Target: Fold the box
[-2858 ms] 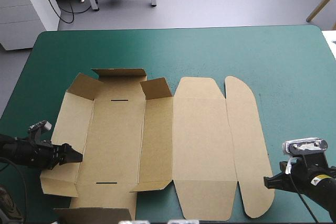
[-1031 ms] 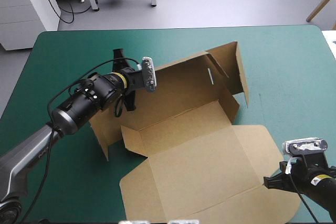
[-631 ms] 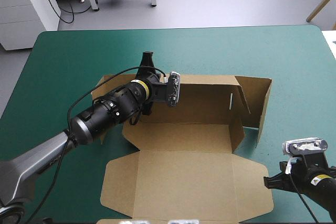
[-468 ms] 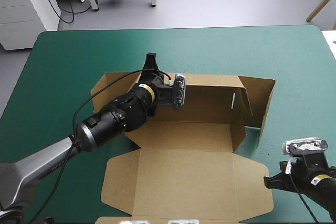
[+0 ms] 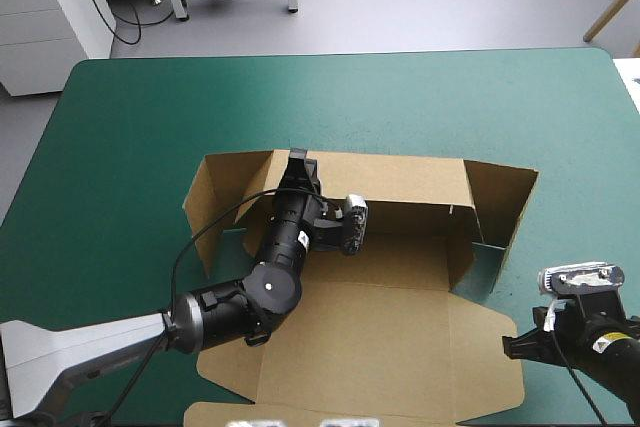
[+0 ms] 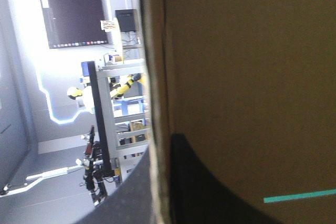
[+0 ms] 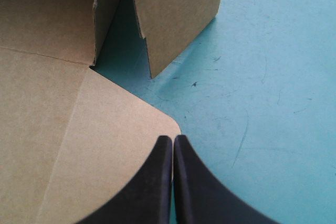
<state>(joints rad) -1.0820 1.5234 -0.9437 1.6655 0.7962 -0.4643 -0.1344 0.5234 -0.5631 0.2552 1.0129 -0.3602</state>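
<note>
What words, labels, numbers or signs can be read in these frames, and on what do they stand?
None can be read.
The box: plain brown board, no print in any view.
The teal-green cover: no markings.
The yellow label on the right arm: too small to read.

R jaws together by corner of brown box (image 7: pixel 63 129)
</note>
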